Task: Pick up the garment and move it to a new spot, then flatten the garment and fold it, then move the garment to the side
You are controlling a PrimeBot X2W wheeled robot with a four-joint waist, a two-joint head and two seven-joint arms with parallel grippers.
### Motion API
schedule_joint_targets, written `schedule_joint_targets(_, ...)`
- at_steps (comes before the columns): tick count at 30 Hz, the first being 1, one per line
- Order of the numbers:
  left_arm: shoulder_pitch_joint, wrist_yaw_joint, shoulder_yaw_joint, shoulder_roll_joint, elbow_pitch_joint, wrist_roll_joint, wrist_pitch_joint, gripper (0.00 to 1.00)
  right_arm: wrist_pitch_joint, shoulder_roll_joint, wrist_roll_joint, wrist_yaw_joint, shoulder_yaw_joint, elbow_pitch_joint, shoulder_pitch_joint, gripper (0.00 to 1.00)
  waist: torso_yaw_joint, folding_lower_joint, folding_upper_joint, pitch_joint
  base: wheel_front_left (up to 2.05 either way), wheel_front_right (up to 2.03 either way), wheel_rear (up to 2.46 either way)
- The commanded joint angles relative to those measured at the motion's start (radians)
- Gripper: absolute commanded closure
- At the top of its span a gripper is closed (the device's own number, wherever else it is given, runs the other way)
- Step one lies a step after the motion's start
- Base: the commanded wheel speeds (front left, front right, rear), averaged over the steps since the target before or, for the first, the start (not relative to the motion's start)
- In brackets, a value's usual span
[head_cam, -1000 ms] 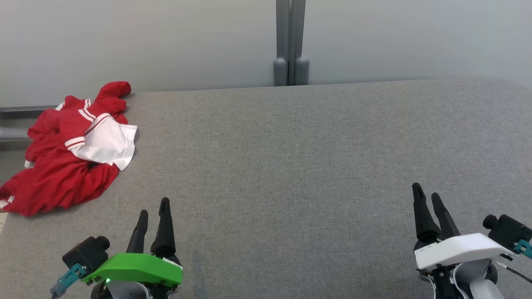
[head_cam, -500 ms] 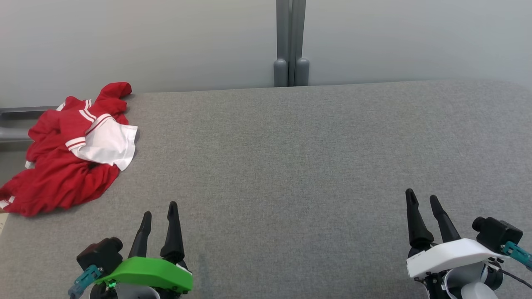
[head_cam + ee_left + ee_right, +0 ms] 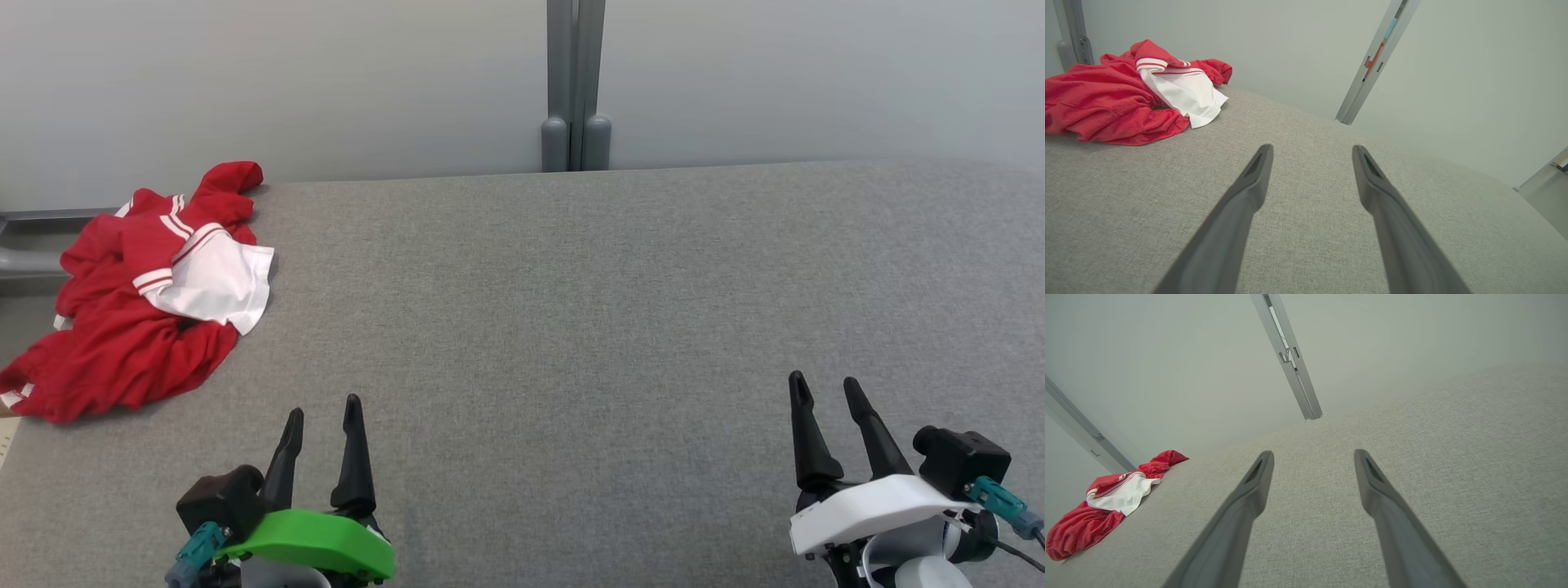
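Grey fabric table (image 3: pixel 571 286) across the head view, pale wall (image 3: pixel 816 73) behind. Garment (image 3: pixel 122 359), red with a white striped part, crumpled at the table's far left corner. Left gripper (image 3: pixel 324 406) low at the near edge, fingers spread, empty, well apart from the garment. Right gripper (image 3: pixel 823 379) at lower right, also spread, empty. Grey post (image 3: pixel 575 82) behind the far edge.

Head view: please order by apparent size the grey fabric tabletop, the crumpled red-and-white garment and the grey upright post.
Largest: the grey fabric tabletop
Then: the crumpled red-and-white garment
Smallest: the grey upright post, which stands farther away
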Motion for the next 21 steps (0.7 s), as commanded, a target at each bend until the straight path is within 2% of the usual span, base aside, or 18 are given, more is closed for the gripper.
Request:
schedule_joint_targets(1,0.009,0.005,-0.004,0.007,-0.004,0.023,-0.011,0.00,-0.012,-0.006,-0.031,0.000,0.003,-0.012,0.003,0.00,0.001,-0.0001,-0.0001,0.000,0.00,0.00,0.00)
schedule_joint_targets(21,0.006,0.026,-0.029,0.008,0.029,0.157,-0.054,0.00,-0.056,-0.007,-0.216,0.000,0.001,0.007,-0.003,0.00,0.010,-0.0001,-0.0001,0.001,0.00,0.00,0.00)
